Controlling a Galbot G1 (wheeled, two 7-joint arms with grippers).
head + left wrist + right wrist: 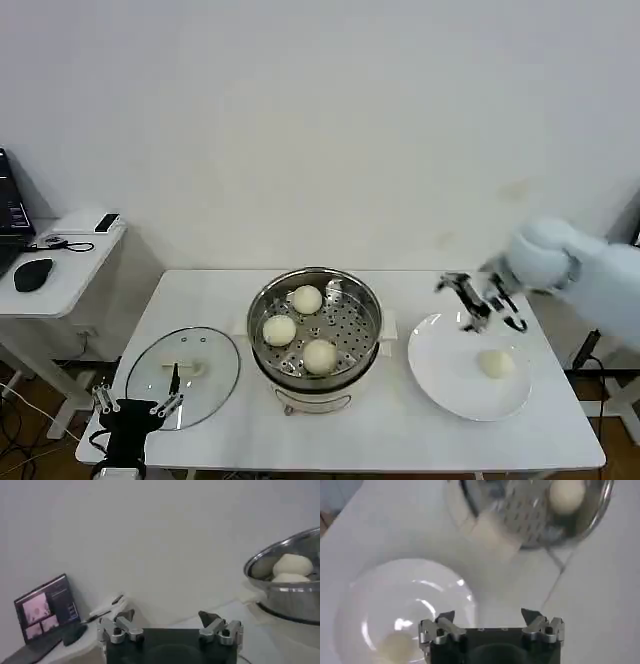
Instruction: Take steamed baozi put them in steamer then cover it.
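The steamer [370, 300] stands mid-table with three steamed baozi on its perforated tray: one at the back [307, 299], one on the left [279, 330], one at the front [319, 355]. Another baozi [496, 363] lies on the white plate [440, 375] to the right. My right gripper [478, 301] hovers open and empty above the plate's far edge, between steamer and plate. In the right wrist view the plate's baozi [396, 646] and the steamer [520, 525] show. The cover [150, 375] lies flat left of the steamer. My left gripper [137, 402] waits open at the cover's near edge.
A side desk [70, 275] with a laptop [45, 611] and a black mouse [33, 273] stands to the left of the table. A white wall rises behind. Bare tabletop lies in front of the steamer and plate.
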